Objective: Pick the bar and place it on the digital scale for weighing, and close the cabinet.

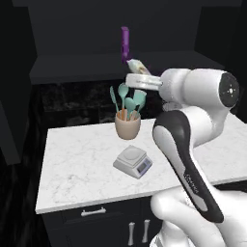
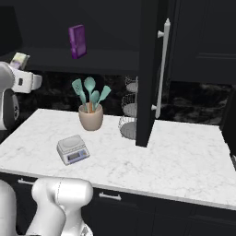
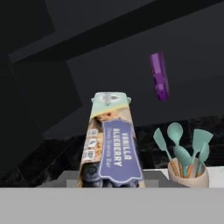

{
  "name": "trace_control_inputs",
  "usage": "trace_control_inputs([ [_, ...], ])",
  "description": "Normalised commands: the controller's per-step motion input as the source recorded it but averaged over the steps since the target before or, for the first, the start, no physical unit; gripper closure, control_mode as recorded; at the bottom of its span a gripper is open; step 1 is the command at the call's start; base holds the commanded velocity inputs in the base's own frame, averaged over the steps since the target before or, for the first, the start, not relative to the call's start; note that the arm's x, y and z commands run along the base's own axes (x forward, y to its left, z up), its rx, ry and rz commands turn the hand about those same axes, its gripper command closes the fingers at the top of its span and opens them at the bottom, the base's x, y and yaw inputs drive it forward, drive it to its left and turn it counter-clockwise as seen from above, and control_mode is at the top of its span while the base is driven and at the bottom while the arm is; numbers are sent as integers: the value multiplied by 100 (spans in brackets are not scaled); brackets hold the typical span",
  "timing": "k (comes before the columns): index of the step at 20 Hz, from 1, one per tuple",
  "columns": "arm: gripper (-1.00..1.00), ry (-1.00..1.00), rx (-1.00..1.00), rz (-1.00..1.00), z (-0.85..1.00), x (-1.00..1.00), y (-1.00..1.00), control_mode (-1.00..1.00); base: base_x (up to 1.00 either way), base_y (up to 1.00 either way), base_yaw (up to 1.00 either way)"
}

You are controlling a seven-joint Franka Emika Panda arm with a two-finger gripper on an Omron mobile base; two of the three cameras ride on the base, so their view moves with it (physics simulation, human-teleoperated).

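A dark simulated kitchen is shown, with a white marbled worktop (image 1: 72, 159) set over black drawers and a black wall cabinet (image 2: 148, 69) above, one door of which stands swung out over the worktop. Nearest on that worktop, the digital scale (image 1: 133, 161) sits alone, its light platform bare and its display panel turned toward the front edge. Just behind it a beige crock of teal utensils (image 1: 128, 118) stands upright, and in the right base view a wire tiered rack (image 2: 128, 110) is partly hidden behind the open door. Higher up, the end effector (image 1: 140, 71) is held at about the level of the cabinet shelf, and the hand view shows the vanilla blueberry bar (image 3: 111, 142) clamped at its near end, the rest of the wrapper reaching forward. Farthest back, a tall purple container (image 2: 77, 41) remains on the shelf.

The carry to the scale is judged to be the step in hand. The bar should be brought down clear of the shelf lip, then lowered in front of the crock so the utensil heads are not brushed. It should be laid flat and centred on the platform, with no end overhanging onto the display, and released only once it rests there. The open door is still to be shut.
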Motion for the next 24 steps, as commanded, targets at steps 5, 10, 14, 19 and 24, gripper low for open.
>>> trace_control_inputs([
  [5,100,0,-17,27,-30,-100,-59,-100,0,0,0],
  [10,100,12,-26,37,-56,-63,-31,-100,0,0,0],
  [14,100,37,-37,25,-78,7,-24,-100,0,0,0],
  [19,100,26,-28,19,-98,82,-6,-100,0,0,0],
  [24,100,-3,-4,20,-90,64,-15,-100,0,0,0],
])
